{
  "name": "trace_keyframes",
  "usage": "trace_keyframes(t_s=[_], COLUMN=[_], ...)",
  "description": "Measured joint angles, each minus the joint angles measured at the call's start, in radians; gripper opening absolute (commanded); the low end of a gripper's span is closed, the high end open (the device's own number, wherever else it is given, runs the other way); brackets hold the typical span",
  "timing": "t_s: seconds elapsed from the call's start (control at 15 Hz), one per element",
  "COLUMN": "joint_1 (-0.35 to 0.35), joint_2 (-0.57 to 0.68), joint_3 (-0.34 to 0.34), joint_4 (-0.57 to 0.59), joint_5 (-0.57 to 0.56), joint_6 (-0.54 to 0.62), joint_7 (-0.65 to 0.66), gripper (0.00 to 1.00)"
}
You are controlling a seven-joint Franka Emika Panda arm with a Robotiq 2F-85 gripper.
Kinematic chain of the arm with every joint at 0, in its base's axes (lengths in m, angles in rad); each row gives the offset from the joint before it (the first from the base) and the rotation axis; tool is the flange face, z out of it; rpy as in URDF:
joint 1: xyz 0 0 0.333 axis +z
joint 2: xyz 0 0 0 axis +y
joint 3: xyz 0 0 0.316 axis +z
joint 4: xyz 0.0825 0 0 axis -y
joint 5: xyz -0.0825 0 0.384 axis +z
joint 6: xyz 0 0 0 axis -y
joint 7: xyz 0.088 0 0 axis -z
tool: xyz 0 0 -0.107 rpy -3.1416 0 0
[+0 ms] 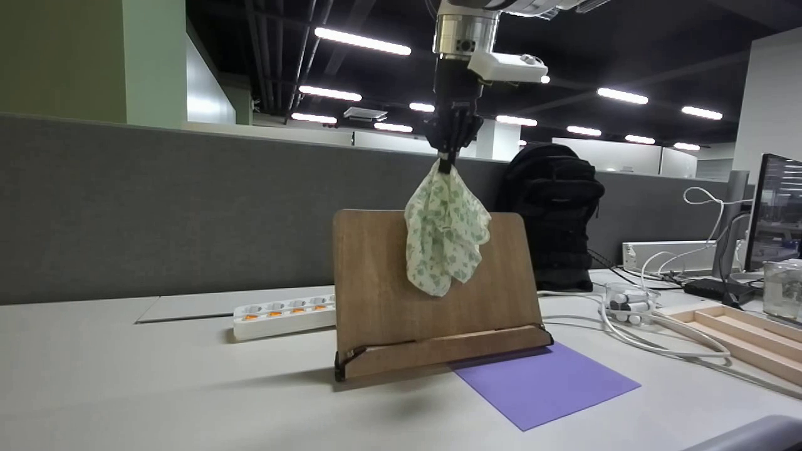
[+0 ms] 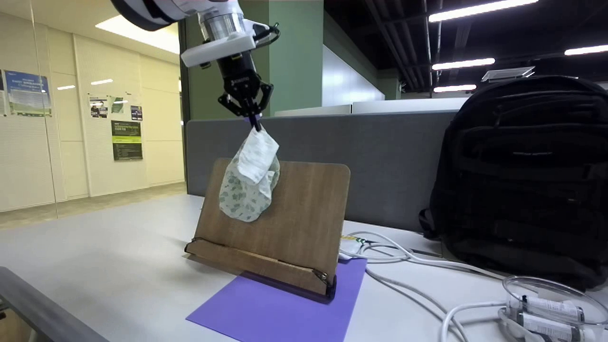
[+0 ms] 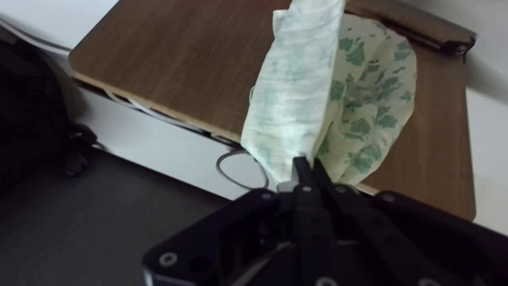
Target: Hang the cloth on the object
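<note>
green-printed cloth (image 1: 446,235), one, in one gripper (image 1: 445,165)

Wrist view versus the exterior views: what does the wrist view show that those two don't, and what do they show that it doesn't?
Only the wrist view: a thin dark loop beyond the top edge of the wooden stand.

Only the exterior views: the purple sheet, in both; the white power strip and the monitor in an exterior view; the wall posters in an exterior view.

Shared: the tool gripping the green-patterned cloth, the wooden stand, the black backpack and the grey partition.
</note>
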Motion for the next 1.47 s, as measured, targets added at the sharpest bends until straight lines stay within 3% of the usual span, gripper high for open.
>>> trace_keyframes(t_s=[0.33,0.87,1.2,1.47], joint_1=[-0.032,-0.052,-0.054,-0.033], joint_2=[0.051,0.067,0.118,0.156], joint_3=[0.001,0.013,0.013,0.013], joint_4=[0.132,0.217,0.18,0.143], joint_5=[-0.128,-0.31,-0.297,-0.193], joint_6=[0.096,0.093,0.043,0.018], joint_7=[0.08,0.344,0.394,0.371], gripper=[0.0,0.0,0.0,0.0])
